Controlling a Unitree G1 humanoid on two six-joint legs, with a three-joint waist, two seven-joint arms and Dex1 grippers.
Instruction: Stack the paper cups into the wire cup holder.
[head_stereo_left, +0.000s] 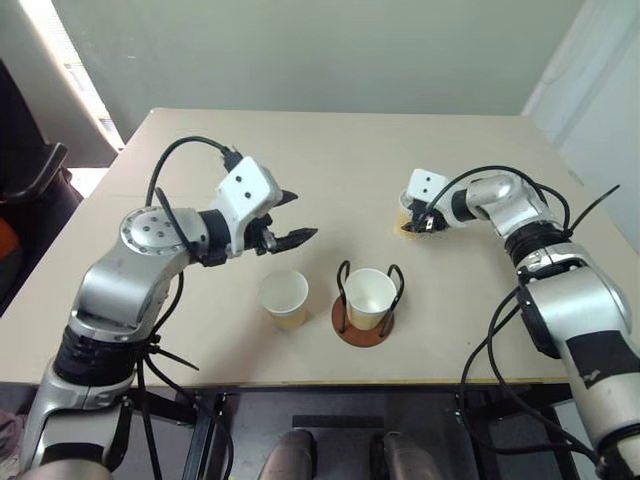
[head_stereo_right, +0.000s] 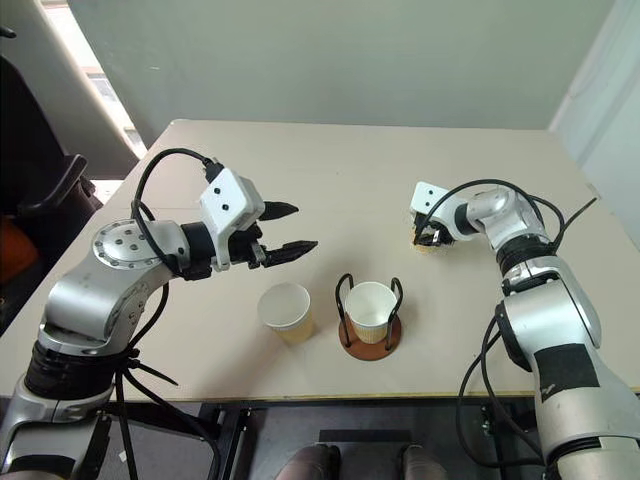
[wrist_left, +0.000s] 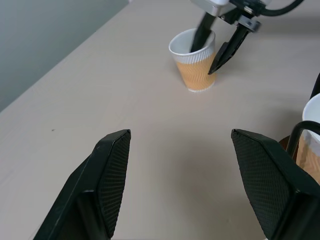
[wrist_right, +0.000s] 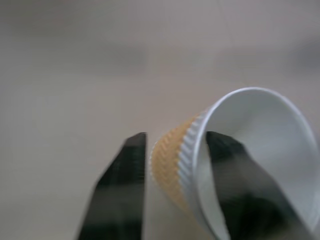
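cup (head_stereo_left: 408, 222) at the desk's (head_stereo_left: 330, 160) far right stood between the right hand's (head_stereo_left: 424, 222) fingers, one inside its rim and one outside, closing on the wall, well apart from the wire cup holder (head_stereo_left: 365, 300), while the left hand (head_stereo_left: 290, 218) hung spread.

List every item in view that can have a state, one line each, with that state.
Cup in the wire cup holder: upright, seated inside the loops.
Wire cup holder: upright on the table, one cup in it.
Loose cup: upright, empty, beside the holder, untouched.
Far cup: on the table, wall between the right tool's fingers, one inside.
Right tool: closing on the far cup's wall.
Left tool: open, empty, above the table.
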